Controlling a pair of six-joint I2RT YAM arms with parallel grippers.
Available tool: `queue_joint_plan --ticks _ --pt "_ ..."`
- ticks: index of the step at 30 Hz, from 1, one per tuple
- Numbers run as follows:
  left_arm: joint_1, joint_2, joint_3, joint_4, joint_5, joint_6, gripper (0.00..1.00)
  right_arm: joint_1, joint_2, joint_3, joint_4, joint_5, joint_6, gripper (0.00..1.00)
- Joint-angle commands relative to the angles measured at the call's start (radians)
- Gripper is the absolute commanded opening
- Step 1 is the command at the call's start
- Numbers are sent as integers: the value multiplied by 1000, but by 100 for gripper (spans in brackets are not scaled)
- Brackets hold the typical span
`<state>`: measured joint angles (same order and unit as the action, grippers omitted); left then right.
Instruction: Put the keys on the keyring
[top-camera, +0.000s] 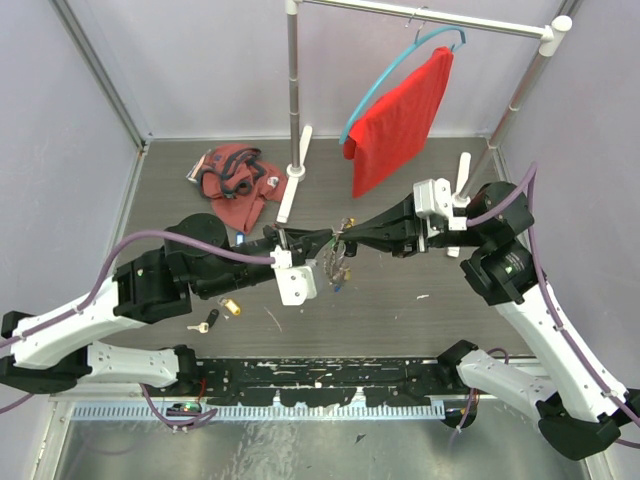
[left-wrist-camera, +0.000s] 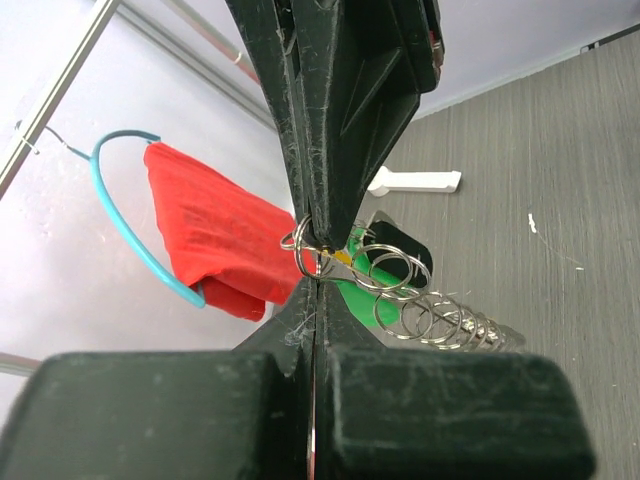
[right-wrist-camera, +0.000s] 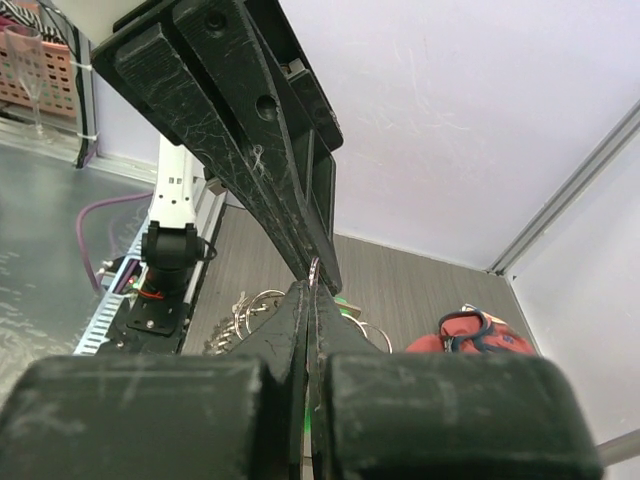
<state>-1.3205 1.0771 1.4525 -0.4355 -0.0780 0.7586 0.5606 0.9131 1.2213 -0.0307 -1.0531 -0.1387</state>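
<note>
Left end effector (top-camera: 328, 239) and right end effector (top-camera: 352, 236) both clenched on keyring (left-wrist-camera: 306, 249), mid-frame; some keys (top-camera: 338, 266) threaded, yellow key (top-camera: 231, 307) and black key (top-camera: 205, 323) loose lower-left.

A metal clothes rack (top-camera: 292, 90) stands at the back of a grey wood-grain tabletop (top-camera: 400, 310). Pale lilac walls (top-camera: 200, 60) close in behind it and on both sides. A red cloth (top-camera: 400, 120) hangs from its rail on a blue hanger (top-camera: 377, 78). Left of its upright lies a crumpled red heap (top-camera: 238, 185), perhaps a bag. The light is soft and even.
</note>
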Motion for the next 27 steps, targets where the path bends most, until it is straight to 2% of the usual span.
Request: queue_joint_plan --ticks 1,10,27 --pt "-9 7 22 11 -37 7 0 -1 -36 -16 136 81 53 1" --pt "-17 10 8 49 -51 -18 0 0 -70 -106 287 205 137 1" --pt "-23 23 3 110 -21 -41 0 1 -63 -206 510 287 250 1"
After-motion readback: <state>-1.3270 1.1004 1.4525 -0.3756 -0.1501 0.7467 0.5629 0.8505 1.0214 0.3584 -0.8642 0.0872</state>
